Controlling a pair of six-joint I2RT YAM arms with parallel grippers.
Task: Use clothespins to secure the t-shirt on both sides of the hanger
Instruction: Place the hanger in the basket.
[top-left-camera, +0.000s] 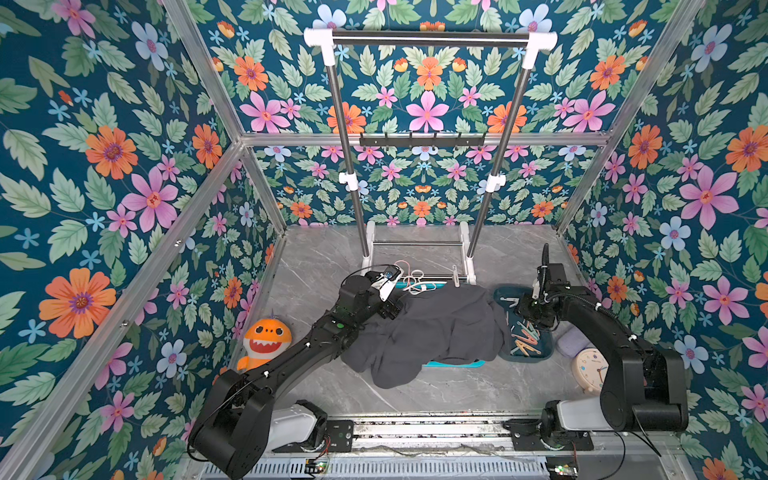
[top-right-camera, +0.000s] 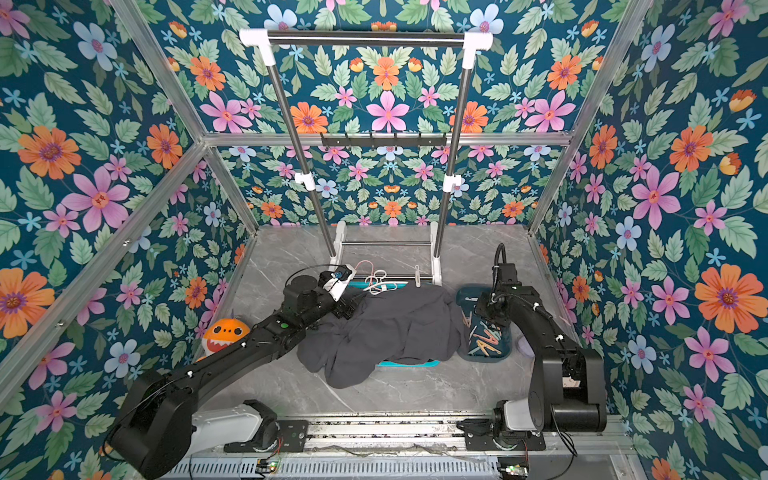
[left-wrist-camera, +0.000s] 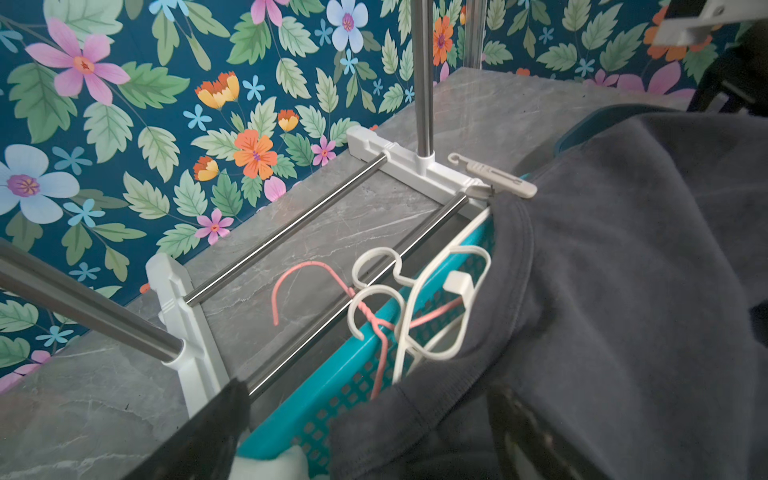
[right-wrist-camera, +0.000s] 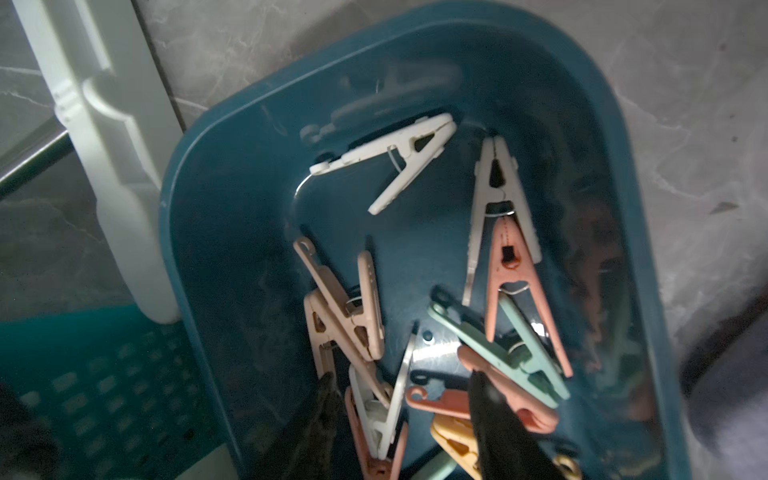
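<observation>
A dark grey t-shirt (top-left-camera: 436, 328) (left-wrist-camera: 623, 291) lies crumpled over a teal basket (left-wrist-camera: 316, 395). White hangers (left-wrist-camera: 415, 299) and a pink wire hanger (left-wrist-camera: 299, 270) stick out of the basket at the shirt's collar. My left gripper (left-wrist-camera: 370, 399) (top-left-camera: 392, 309) is open, with its fingers on either side of the collar and holding nothing. Several pastel clothespins (right-wrist-camera: 511, 270) (top-left-camera: 525, 338) lie in a dark teal tray (right-wrist-camera: 174, 208). My right gripper (right-wrist-camera: 403, 382) reaches down into that tray, its jaws apart around a white and a pink clothespin. Another white clothespin (left-wrist-camera: 490, 174) is clipped to the shirt's edge near the rack's foot.
A metal clothes rack (top-left-camera: 428, 39) stands at the back, its base bars just behind the basket. An orange plush toy (top-left-camera: 266, 338) sits left of my left arm. A round clock (top-left-camera: 590, 370) and a pale purple object (top-left-camera: 571, 340) lie right of the tray.
</observation>
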